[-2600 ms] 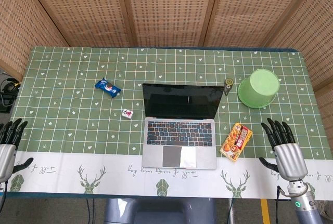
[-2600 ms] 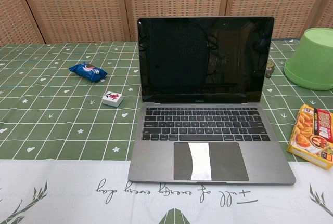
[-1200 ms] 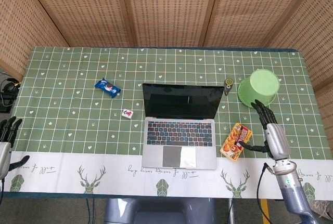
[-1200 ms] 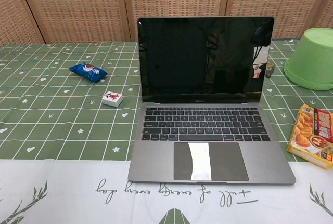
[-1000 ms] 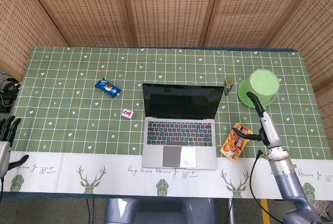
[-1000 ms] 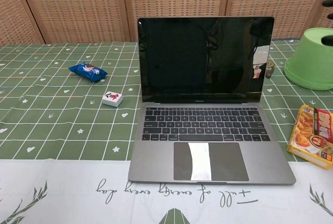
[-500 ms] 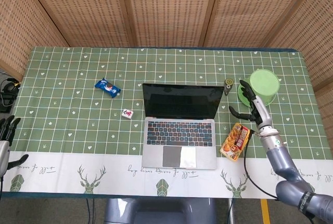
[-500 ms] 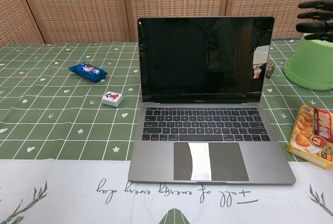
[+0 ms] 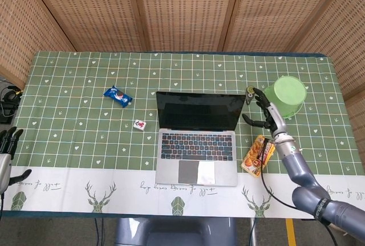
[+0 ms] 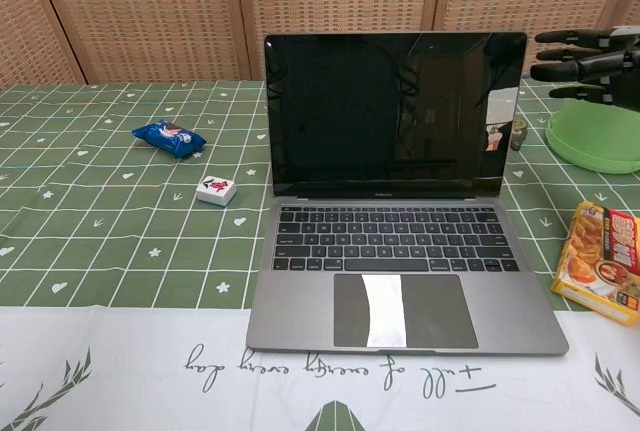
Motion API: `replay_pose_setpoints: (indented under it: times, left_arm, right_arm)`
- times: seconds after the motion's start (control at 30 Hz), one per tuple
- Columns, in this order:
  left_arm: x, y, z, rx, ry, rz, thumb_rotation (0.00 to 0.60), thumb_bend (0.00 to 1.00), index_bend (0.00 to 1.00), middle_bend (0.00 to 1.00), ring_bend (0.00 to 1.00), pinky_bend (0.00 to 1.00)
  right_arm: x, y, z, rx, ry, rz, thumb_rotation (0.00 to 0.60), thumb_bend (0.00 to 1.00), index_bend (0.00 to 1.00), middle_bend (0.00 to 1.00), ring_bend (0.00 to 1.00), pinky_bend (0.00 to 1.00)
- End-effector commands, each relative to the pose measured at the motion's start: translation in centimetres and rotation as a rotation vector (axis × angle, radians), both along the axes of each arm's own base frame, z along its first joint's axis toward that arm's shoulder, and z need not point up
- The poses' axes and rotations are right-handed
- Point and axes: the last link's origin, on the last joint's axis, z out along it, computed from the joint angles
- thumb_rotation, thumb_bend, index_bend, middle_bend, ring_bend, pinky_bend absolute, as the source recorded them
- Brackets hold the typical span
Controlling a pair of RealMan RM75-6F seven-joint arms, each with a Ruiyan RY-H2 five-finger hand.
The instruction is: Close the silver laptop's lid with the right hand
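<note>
The silver laptop [image 9: 198, 143] [image 10: 400, 251] stands open in the middle of the table, its dark screen upright and facing me. My right hand [image 9: 266, 109] [image 10: 592, 68] hovers just to the right of the lid's top right corner, fingers spread and pointing toward the screen, holding nothing and not touching the lid. My left hand [image 9: 5, 150] hangs open at the table's front left edge, far from the laptop; the chest view does not show it.
An upturned green bowl [image 9: 284, 96] [image 10: 600, 121] sits right behind my right hand. A snack box [image 9: 258, 155] [image 10: 603, 261] lies right of the laptop. A blue packet [image 9: 117, 95] [image 10: 168, 137] and a small white tile [image 9: 139, 124] [image 10: 215, 189] lie to the left. A small dark object [image 9: 249, 91] sits by the lid's corner.
My right hand has risen from the front right table edge and moved left toward the lid's right corner. The laptop has not moved. The left hand has drawn back slightly.
</note>
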Motion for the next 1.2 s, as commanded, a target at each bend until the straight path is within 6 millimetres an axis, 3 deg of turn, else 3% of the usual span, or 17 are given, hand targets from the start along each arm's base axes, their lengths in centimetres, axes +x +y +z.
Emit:
replay_pose_setpoints:
  times: [0.03,0.2,0.47,0.73,1.2]
  left_arm:
    - [-0.1,0.1,-0.1,-0.003,0.0,0.002,0.6,0.0,0.0,0.0,0.0,0.0]
    - [-0.1,0.2,-0.2,-0.009,0.001,0.005,0.6,0.0,0.0,0.0,0.0,0.0]
    - [-0.2,0.2,-0.2,-0.014,0.0,0.007,0.6,0.0,0.0,0.0,0.0,0.0]
    - [-0.2,0.2,-0.1,-0.014,-0.002,0.007,0.6,0.0,0.0,0.0,0.0,0.0]
    - [0.0,0.1,-0.1,-0.016,0.002,0.0,0.6,0.0,0.0,0.0,0.0,0.0]
  right_arm:
    - [0.4,-0.3,-0.2,-0.001,-0.017,0.007,0.6,0.51,0.13,0.01,0.0,0.0]
    - [1.0,-0.5,-0.5,0.007,-0.04,0.019,0.6,0.51,0.18,0.08,0.03,0.07]
    - [2.0,-0.3,-1.1,0.036,-0.058,0.05,0.6,0.51,0.29,0.21,0.2,0.22]
    - [2.7,-0.2,-1.2,0.049,-0.07,0.066,0.6,0.5,0.32,0.24,0.26,0.28]
    - [3.1,0.1,-0.2,0.041,-0.092,0.071,0.6,0.5,0.41,0.38,0.39,0.37]
